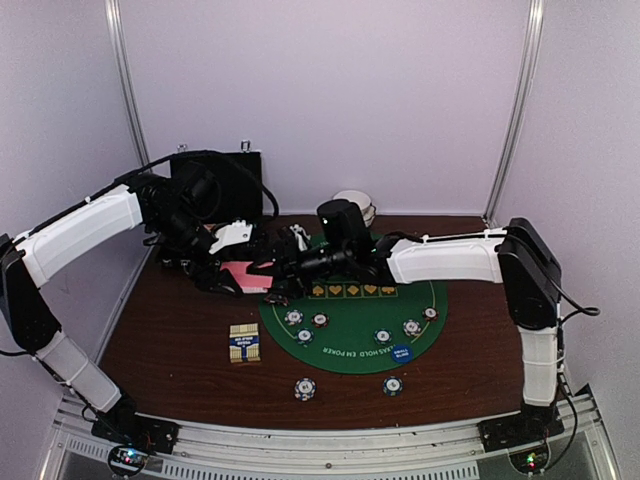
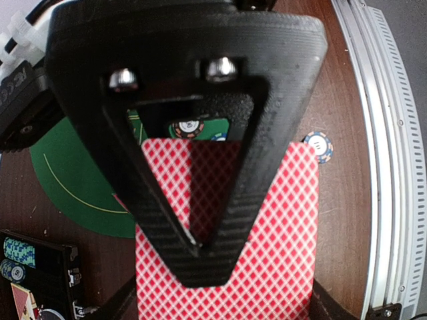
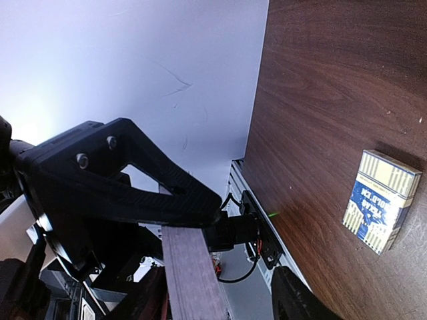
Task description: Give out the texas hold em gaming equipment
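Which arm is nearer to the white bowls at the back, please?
Right. The right arm reaches just in front of the white bowls; the left arm is well to their left, by the black case.

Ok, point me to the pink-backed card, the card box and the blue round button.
pink-backed card [image 2: 280, 257]: left wrist view, lower right of its patterned back.
card box [image 1: 245, 343]: top view, middle of its top face.
blue round button [image 1: 401, 353]: top view, its centre.
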You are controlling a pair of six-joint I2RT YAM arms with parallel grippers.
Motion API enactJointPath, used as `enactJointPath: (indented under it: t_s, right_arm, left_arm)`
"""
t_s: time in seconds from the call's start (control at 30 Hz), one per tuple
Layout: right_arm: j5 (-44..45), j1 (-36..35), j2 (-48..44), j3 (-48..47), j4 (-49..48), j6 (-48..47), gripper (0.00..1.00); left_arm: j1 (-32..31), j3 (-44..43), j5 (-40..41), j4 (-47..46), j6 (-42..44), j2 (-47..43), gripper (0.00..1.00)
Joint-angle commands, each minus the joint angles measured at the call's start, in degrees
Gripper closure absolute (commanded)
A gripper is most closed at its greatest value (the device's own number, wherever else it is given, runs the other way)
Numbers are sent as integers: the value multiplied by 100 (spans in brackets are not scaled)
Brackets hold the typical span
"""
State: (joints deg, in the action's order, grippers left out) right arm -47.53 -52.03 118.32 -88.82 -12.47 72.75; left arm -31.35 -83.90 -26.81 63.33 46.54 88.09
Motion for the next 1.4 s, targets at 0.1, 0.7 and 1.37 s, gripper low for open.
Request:
enactJointPath:
  t_s: [0.1, 0.7, 1.37]
  right_arm:
    - [61, 70, -480, 204, 326, -243, 46]
    - [-75, 123, -922, 638, 132, -83, 58]
    - [-46, 167, -1169, 819, 382, -232, 80]
  left_arm:
    - [-29, 45, -49, -167, -18, -95, 100]
    - [-29, 190, 127, -354, -128, -66, 100]
    - [-29, 260, 244, -349, -115, -82, 100]
